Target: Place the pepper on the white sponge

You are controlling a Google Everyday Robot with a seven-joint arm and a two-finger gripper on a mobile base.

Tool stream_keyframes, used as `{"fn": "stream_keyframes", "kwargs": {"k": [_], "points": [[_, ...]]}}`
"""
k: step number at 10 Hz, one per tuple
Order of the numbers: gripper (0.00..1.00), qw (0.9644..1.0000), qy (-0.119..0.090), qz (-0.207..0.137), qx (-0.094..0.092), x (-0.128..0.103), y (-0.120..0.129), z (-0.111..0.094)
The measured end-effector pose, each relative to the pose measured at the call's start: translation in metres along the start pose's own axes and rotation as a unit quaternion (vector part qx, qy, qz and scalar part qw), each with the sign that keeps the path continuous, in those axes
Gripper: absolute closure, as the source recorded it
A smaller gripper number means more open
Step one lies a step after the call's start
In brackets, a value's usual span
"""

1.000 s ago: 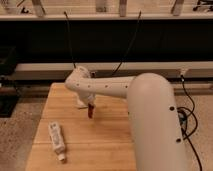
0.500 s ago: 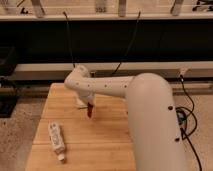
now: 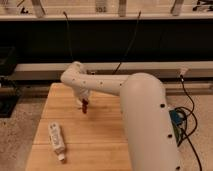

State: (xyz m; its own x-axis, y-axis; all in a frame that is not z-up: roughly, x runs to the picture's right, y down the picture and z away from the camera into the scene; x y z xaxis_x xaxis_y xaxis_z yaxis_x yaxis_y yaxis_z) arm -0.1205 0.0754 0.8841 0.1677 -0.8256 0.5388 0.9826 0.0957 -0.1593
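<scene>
- Our gripper (image 3: pixel 84 101) sits over the back left part of the wooden table (image 3: pixel 100 132), hanging off the end of the big white arm (image 3: pixel 135 100) that reaches in from the right.
- It's clamped on the pepper (image 3: pixel 85 106): we see a small dark-red sliver hanging straight down below the wrist, apparently just above the wood.
- The fingers themselves are mostly hidden behind the wrist housing, so we're judging the grip from the pepper dangling there instead of lying flat.
- The white sponge looks to be right by the gripper. It's partly hidden by the wrist.
- The only white thing on the table besides the sponge is the labelled bottle (image 3: pixel 56 140) lying front left, well apart from the gripper. That's not the target, so no drifting toward it.
- For the step in hand, carrying the pepper to the sponge, we'd keep the grip firm and the pepper hanging low but off the surface.
- We'd move slowly so it doesn't swing or slip out.
- We'd only let go once the tip is centred over the pad and nearly touching, since a glossy curved pepper probably rolls off the edge if dropped from height.
</scene>
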Motion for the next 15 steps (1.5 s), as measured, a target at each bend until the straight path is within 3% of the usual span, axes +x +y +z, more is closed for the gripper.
{"fn": "stream_keyframes", "kwargs": {"k": [5, 12, 15], "points": [[1.0, 0.9996, -0.005, -0.021, 0.02, 0.018, -0.022, 0.005], [0.99, 0.9987, -0.018, -0.036, 0.031, 0.037, -0.039, 0.024], [0.73, 0.9986, -0.018, -0.037, 0.034, 0.041, -0.043, 0.026]]}}
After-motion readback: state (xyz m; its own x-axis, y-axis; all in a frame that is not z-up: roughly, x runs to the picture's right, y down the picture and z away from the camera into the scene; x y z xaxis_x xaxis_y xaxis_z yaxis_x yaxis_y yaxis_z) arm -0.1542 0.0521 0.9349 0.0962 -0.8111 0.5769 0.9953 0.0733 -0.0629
